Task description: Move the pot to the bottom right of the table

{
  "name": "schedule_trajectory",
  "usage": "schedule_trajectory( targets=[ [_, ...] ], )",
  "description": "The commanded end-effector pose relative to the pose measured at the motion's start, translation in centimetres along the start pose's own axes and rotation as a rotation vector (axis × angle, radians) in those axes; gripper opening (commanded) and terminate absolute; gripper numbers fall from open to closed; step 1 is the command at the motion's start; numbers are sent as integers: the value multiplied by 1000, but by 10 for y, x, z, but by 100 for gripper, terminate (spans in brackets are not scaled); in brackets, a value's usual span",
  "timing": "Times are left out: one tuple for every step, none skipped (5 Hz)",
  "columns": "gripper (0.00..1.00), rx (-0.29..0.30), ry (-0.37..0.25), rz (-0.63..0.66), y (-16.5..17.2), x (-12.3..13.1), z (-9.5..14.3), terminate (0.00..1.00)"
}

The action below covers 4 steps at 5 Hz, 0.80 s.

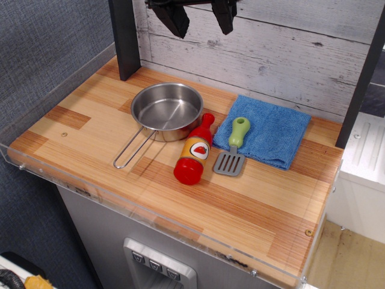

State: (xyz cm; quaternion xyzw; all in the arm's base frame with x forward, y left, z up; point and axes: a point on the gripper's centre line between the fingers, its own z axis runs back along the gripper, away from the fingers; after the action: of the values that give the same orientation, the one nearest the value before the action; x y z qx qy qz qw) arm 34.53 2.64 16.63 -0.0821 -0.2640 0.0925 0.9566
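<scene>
The pot [166, 111] is a shallow shiny steel pan near the back middle of the striped wooden table [240, 205]. Its thin wire-loop handle [133, 149] points toward the front left. The pot is empty. My gripper [199, 18] hangs at the top edge of the view, above and behind the pot, well clear of it. Its two black fingers stand apart with nothing between them.
A red bottle [194, 151] lies just right of the pot, touching or nearly touching its rim. A green-handled grey spatula [233, 147] rests partly on a folded blue cloth [265, 130] at the back right. A dark post [124, 37] stands at the back left. Clear acrylic edges the table.
</scene>
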Motion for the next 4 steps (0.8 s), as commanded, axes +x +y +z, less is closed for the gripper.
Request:
schedule_trajectory(
  targets=[
    [100,0,0,0,0,0,0,0],
    [100,34,-7,106,23,-10,12,0],
    [100,53,-5,154,38,-22,17,0],
    [100,74,4,178,50,-29,17,0]
  ],
)
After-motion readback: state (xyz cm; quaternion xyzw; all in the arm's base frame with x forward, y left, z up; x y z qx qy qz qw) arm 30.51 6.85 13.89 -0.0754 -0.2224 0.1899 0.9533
